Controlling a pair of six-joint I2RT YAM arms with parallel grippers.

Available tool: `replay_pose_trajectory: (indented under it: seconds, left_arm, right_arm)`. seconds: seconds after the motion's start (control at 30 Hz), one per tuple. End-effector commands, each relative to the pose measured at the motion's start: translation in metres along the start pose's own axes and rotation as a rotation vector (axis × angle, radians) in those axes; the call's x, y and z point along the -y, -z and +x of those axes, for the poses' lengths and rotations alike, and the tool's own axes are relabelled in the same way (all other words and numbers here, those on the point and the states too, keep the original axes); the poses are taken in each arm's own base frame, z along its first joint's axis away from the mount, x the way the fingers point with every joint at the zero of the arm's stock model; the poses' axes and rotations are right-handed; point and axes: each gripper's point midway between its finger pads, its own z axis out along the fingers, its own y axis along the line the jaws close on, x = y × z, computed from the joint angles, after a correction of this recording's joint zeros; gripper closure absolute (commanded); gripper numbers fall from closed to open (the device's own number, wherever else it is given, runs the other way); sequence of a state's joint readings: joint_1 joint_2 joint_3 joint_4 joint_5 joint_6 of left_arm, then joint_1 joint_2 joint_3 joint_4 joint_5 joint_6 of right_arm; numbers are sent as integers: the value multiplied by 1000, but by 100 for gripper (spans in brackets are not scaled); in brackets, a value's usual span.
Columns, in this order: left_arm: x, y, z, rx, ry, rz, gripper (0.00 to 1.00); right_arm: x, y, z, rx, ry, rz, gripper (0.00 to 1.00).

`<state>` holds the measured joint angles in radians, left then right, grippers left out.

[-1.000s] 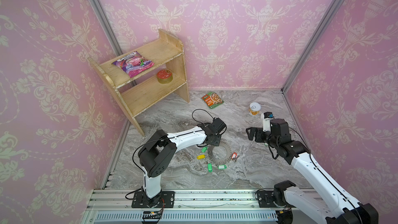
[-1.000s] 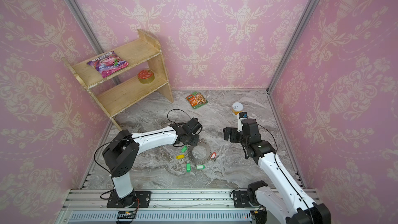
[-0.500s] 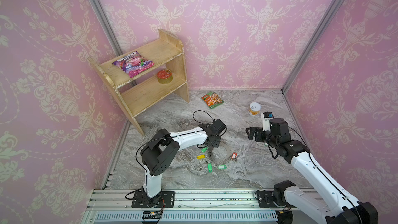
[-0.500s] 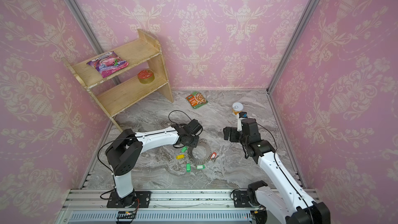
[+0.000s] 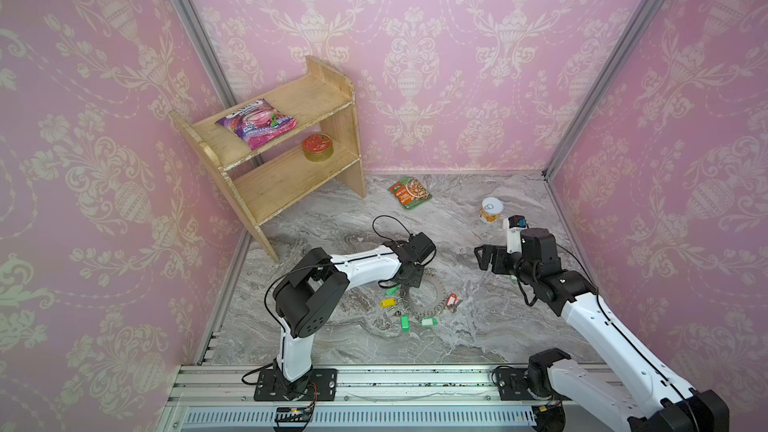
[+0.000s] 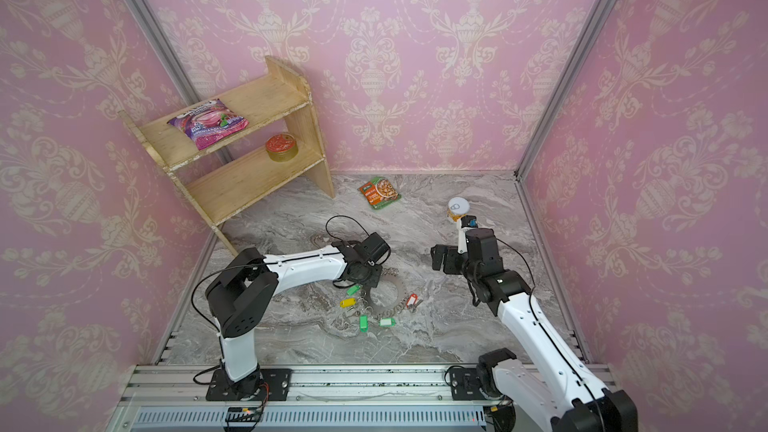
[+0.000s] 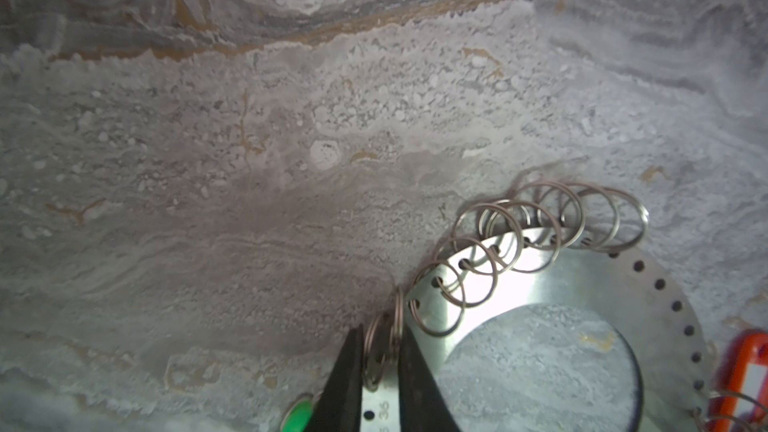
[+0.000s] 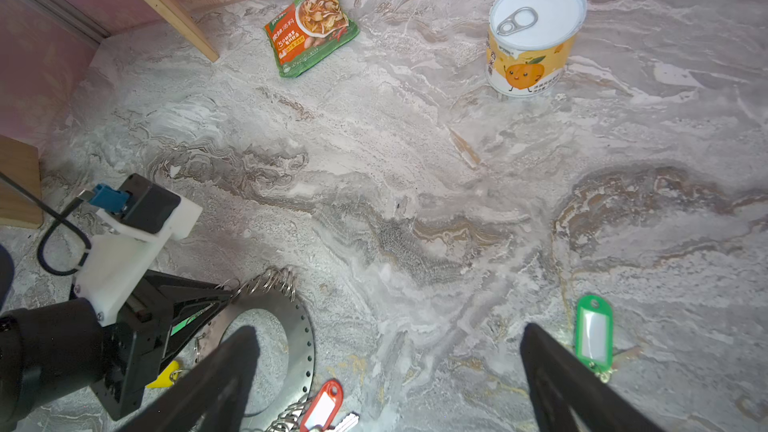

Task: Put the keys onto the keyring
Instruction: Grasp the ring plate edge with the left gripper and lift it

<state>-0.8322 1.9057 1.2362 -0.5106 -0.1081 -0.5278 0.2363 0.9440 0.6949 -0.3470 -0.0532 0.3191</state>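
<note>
The keyring [image 5: 439, 295] [image 6: 398, 293], a flat grey ring plate rimmed with wire loops, lies mid-table. My left gripper [image 5: 409, 280] [image 7: 380, 334] is shut on its rim, with loops pinched between the fingers; the plate [image 7: 582, 280] stretches away from the jaws. Loose keys lie around it: a green one [image 5: 391, 290], a yellow one [image 5: 386, 303], another green [image 5: 404, 321] and a red one [image 5: 451, 301] [image 8: 326, 403]. My right gripper [image 5: 484, 257] [image 8: 388, 332] hangs open above bare table to the right of the keyring [image 8: 299, 326], holding nothing. One green key [image 8: 593, 332] lies beside its finger.
A wooden shelf [image 5: 291, 151] stands at the back left with a purple packet [image 5: 257, 122] and a red-lidded tin [image 5: 318, 147]. A green-orange food packet [image 5: 410, 193] and an upright can [image 5: 491, 209] sit at the back of the table.
My left gripper's jaws have closed onto the keyring's rim and the left elbow has shifted slightly. The right arm has not moved.
</note>
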Motion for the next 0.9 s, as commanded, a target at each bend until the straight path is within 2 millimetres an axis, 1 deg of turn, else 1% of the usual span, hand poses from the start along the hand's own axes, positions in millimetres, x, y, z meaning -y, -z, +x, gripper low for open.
replay_pose_trajectory:
  seconds: [0.0, 0.13, 0.33, 0.43, 0.63, 0.7, 0.77, 0.87]
  left_arm:
    - [-12, 3, 7, -20, 26, -35, 84]
    - [-12, 8, 4, -7, 32, -33, 87]
    - [-13, 17, 1, 16, 20, -29, 99]
    - [-12, 28, -4, 41, -1, -16, 100]
    - [-4, 58, -12, 108, -104, 40, 100]
    - [2, 69, -13, 130, -150, 77, 100]
    - [11, 83, -15, 166, -211, 135, 100]
    - [22, 110, -18, 230, -307, 216, 100]
  right_arm:
    - [-3, 6, -9, 35, -10, -5, 0]
    - [-3, 7, -9, 36, -7, -3, 0]
    - [-3, 7, -9, 35, -8, -1, 0]
    - [-3, 8, -9, 35, -5, -6, 0]
    - [-6, 12, -11, 41, 7, -17, 0]
    - [-14, 12, -12, 38, 17, -59, 0]
    - [-29, 12, -12, 27, 39, -141, 0]
    - [-47, 17, -14, 34, 97, -242, 0]
